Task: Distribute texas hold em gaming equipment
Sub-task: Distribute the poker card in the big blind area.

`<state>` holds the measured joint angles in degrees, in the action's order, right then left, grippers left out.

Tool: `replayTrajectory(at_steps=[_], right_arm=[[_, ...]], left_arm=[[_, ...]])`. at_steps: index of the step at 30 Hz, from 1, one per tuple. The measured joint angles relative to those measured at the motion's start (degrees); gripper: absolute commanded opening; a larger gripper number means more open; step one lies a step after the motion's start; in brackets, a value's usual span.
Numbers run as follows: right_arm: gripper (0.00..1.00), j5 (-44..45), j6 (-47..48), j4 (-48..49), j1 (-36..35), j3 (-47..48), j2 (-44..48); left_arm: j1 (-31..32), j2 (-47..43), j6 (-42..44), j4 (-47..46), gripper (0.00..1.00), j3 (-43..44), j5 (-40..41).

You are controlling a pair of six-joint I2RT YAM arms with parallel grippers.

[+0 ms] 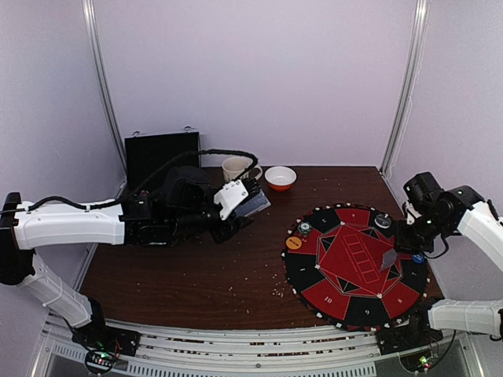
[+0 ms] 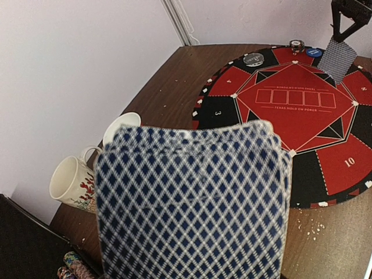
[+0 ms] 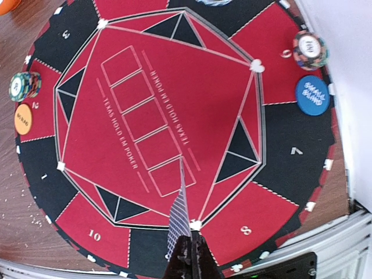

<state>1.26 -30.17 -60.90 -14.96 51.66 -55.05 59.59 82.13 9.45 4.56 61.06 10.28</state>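
The left gripper point(image 1: 242, 206) reaches in left of centre in the top view, pinching a deck point(image 1: 258, 202) of blue-diamond-backed cards, held above bare table to the left of the round red-and-black mat point(image 1: 354, 302). At the right edge, the right gripper point(image 3: 187, 243) is pressed together on a single card point(image 3: 179, 212) – seen almost edge-on over the mat's lower red field; whether it touches the mat cannot be told. An orange disc point(image 3: 22, 119) and a green-white chip stack point(image 3: 24, 85) lie at the mat's left rim, a blue disc point(image 3: 313, 95) at its right. A mug point(image 1: 236, 168) and a bowl point(image 1: 280, 177) stand at upper centre
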Motion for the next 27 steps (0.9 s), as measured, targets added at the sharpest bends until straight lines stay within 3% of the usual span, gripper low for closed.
replayTrajectory(at_steps=[12,27], right_arm=[[0.0,7.45,-1.33,-4.57,0.0,3.34,-3.06],[0.0,8.83,-1.51,-5.01,0.0,3.39,-4.48]], left_arm=[[0.0,2.43,0.04,0.33,0.5,0.0,-0.02],[0.0,2.43,0.07,0.33,0.5,0.0,-0.07]])
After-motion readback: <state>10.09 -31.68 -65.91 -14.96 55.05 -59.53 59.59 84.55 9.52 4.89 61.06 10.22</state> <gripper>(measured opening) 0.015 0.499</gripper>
